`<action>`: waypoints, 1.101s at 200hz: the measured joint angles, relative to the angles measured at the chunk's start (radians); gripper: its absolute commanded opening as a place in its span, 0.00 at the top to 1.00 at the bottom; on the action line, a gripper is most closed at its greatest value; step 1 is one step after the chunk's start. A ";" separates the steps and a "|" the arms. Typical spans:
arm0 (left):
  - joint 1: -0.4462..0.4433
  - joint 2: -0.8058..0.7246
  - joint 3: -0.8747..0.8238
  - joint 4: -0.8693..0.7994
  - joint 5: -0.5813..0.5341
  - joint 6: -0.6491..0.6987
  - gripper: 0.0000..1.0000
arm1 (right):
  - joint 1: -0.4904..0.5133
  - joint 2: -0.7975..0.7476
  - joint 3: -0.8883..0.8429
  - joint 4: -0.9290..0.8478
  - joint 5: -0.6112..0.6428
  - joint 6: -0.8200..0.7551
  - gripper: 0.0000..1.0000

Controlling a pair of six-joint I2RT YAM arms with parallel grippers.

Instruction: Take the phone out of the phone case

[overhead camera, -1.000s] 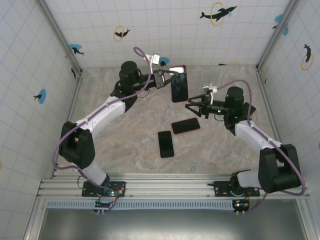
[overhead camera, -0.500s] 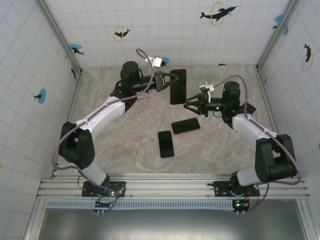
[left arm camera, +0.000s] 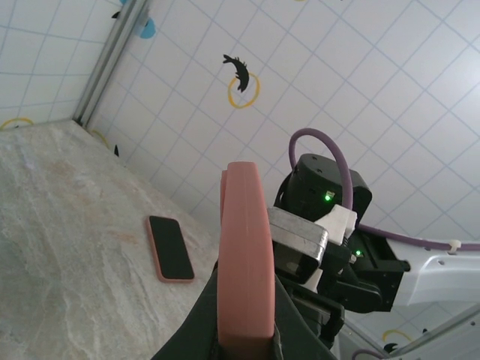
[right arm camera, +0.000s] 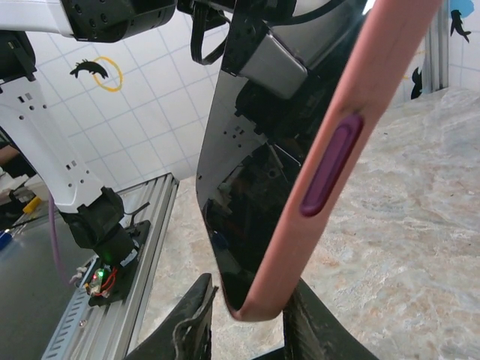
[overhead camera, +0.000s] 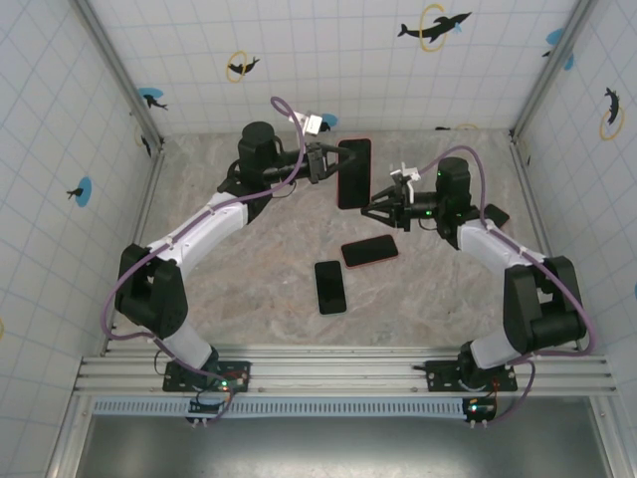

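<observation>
Two tools met on the pink-cased phone [overhead camera: 354, 172] raised above the surface [overhead camera: 249, 279]: the left tool [overhead camera: 328, 162] clamped one edge, the right tool [right arm camera: 251, 319] straddled its lower corner with fingers [right arm camera: 196, 315] whose contact was unclear, so the next move likely needed a firm pinch to peel the case [right arm camera: 330, 150] off.

Phone case [right arm camera: 364, 82]: pink, matt and smooth, with a soft rubber-like look. Its side button [right arm camera: 331, 163] is purple and matt.
Phone [right arm camera: 255, 165]: black front glass, highly glossy; mirror-like reflections are seen in it.
Table [overhead camera: 249, 279]: marbled stone-look top in beige-grey, dull finish.
Walls [overhead camera: 328, 60]: white tile-patterned panels, smooth, with a slight sheen.
Frame rail [overhead camera: 338, 364]: bare silver metal, ribbed.
Left arm [overhead camera: 214, 221]: white shell of smooth plastic; black joints are matt.
Cable [left arm camera: 320, 135]: purple sheath, smooth.
</observation>
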 measured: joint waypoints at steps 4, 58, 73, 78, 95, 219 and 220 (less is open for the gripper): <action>0.000 0.000 0.000 0.000 0.002 0.000 0.95 | 0.000 0.001 0.002 0.000 -0.001 -0.002 0.74; 0.002 0.000 0.000 0.001 0.041 0.004 0.95 | 0.011 0.013 0.018 -0.004 -0.034 -0.012 0.79; 0.002 0.000 0.000 0.002 0.045 0.003 0.95 | 0.011 0.013 0.018 -0.006 -0.039 -0.013 0.78; 0.002 0.000 0.000 0.002 0.045 0.002 0.96 | 0.011 0.013 0.018 -0.006 -0.040 -0.014 0.78; 0.002 0.000 0.000 0.007 0.045 -0.002 0.96 | 0.011 0.013 0.018 -0.006 -0.041 -0.019 0.78; 0.006 0.000 0.000 0.028 0.048 -0.051 1.00 | 0.018 0.013 0.018 -0.042 -0.043 -0.069 0.84; 0.006 0.000 0.000 0.029 0.048 -0.053 1.00 | 0.018 0.013 0.018 -0.042 -0.043 -0.069 0.84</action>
